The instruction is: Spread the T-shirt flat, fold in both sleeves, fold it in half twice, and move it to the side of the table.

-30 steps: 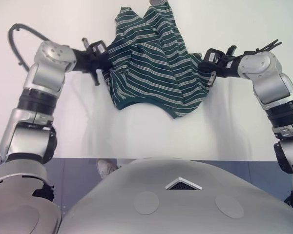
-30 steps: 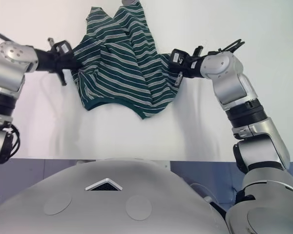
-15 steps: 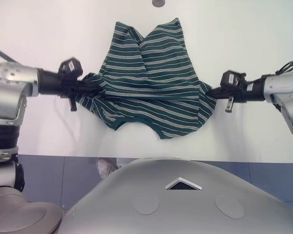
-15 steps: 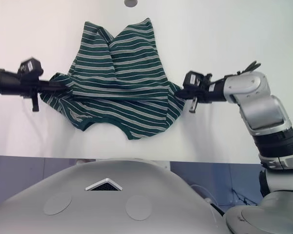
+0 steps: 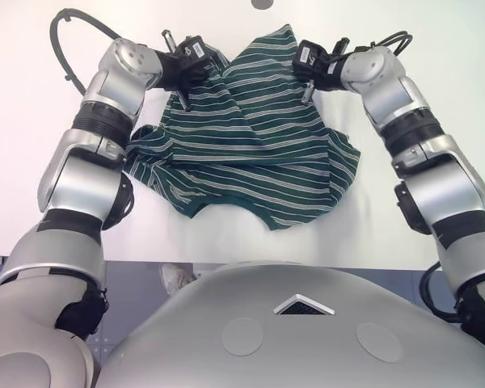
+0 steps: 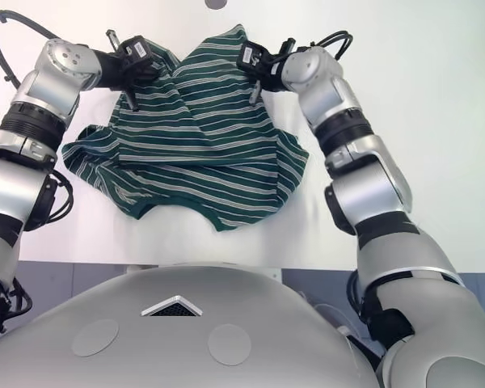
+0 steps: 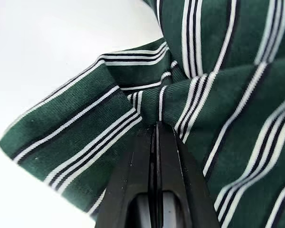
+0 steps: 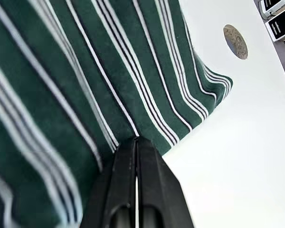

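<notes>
A dark green T-shirt with white stripes (image 5: 250,141) lies crumpled and partly spread on the white table (image 5: 436,105). My left gripper (image 5: 200,66) sits at the shirt's far left part and is shut on a pinch of its fabric (image 7: 157,124). My right gripper (image 5: 297,65) is at the far right part, also shut on striped cloth (image 8: 136,138). Both arms stretch forward over the shirt's sides. The neckline lies in a curve toward the table's front edge.
A small grey round disc (image 5: 262,3) is set in the table just beyond the shirt, also seen as the disc (image 8: 235,41) past the shirt's edge. Bare white tabletop lies left and right of the shirt. The table's front edge (image 5: 226,263) runs close below the neckline.
Both grippers have moved from the shirt's left and right sides to its far part, closer together. The shirt's sides now lie slack on the table.
</notes>
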`<state>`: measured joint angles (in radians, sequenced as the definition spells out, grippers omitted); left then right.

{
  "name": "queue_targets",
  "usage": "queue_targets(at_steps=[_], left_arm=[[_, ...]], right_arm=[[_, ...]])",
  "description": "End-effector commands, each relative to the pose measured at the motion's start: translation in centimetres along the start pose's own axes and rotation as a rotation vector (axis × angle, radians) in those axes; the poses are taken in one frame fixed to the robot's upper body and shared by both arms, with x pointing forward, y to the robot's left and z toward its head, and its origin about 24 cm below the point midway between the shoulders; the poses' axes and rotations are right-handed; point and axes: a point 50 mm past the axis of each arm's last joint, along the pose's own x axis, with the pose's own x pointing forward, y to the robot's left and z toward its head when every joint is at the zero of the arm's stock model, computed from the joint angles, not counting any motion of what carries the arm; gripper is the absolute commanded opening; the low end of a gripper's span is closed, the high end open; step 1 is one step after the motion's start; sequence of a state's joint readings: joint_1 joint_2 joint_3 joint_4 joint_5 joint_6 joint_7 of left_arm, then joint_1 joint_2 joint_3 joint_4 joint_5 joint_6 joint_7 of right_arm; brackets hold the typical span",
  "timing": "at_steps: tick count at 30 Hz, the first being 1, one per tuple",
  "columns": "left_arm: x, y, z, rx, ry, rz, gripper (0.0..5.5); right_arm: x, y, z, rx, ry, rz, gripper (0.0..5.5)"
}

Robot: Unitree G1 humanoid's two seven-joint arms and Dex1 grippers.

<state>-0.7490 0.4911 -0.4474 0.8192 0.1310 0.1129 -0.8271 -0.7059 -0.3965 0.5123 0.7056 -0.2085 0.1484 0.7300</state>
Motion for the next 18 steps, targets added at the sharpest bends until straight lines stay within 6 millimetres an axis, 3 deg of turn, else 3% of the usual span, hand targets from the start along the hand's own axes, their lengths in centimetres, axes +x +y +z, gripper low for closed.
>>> queue_targets(at_steps=[1, 4, 8, 14, 16, 18], left_arm=[[-1.7, -0.2, -3.1, -0.073, 0.048, 0.035, 0.02], [-2.5, -1.4, -4.3, -0.126, 0.043, 0.007, 0.02], [-3.5, -3.6, -5.7, -0.163, 0.078, -0.053, 0.02], [-4.4, -4.4, -4.5, -0.141, 0.086, -0.125, 0.02], [-4.0, -4.3, -4.1, -0.130, 0.094, -0.127, 0.02], [-2.7, -3.0, -3.4, -0.141, 0.095, -0.063, 0.02]], right_arm=[[-3.1, 5.6, -7.9, 0.082, 0.225, 0.200, 0.00], [-5.6, 6.4, -8.4, 0.108, 0.229, 0.199, 0.00], [-6.8, 7.2, -7.0, 0.124, 0.189, 0.224, 0.00], [-7.4, 7.4, -5.7, 0.174, 0.127, 0.254, 0.00], [-7.3, 7.2, -5.7, 0.177, 0.126, 0.246, 0.00], [-6.0, 5.6, -5.9, 0.204, 0.130, 0.139, 0.00]])
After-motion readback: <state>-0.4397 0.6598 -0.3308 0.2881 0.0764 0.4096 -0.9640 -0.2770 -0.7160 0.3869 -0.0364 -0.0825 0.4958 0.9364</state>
